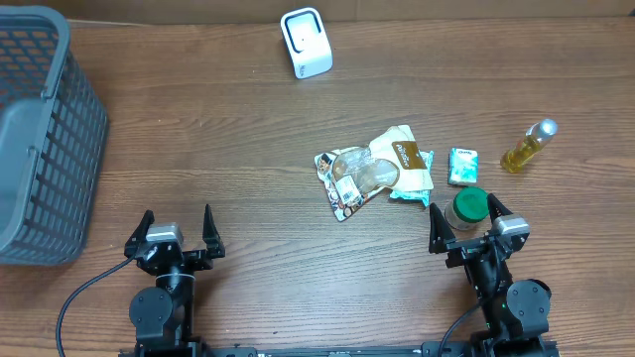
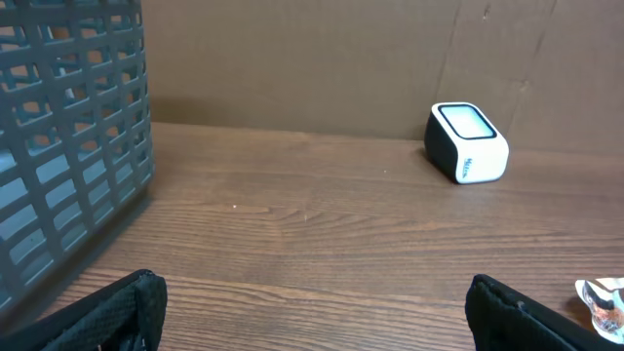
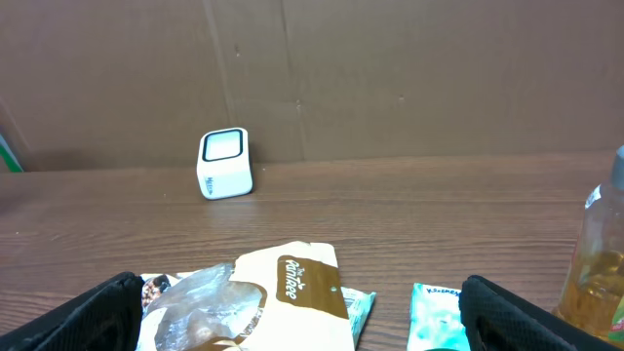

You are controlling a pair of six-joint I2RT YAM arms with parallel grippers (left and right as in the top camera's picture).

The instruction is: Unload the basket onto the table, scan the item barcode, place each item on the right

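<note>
The left fingers (image 1: 209,230) are wide open and hold nothing. The right fingers (image 1: 436,226) are wide open and empty too. From above, a green-lidded jar (image 1: 469,206) sits between their tips. A pile of snack packets (image 1: 372,174) lies mid-bench (image 1: 248,149). The white scanner (image 1: 306,42) stands at the far edge. A grey basket (image 1: 40,129) is far left.

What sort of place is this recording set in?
Probably a mock shop checkout on a wooden tabletop: a small white box-shaped barcode scanner, a grey plastic lattice basket, a heap of crinkly snack packets and a small clear bottle of yellow liquid.
</note>
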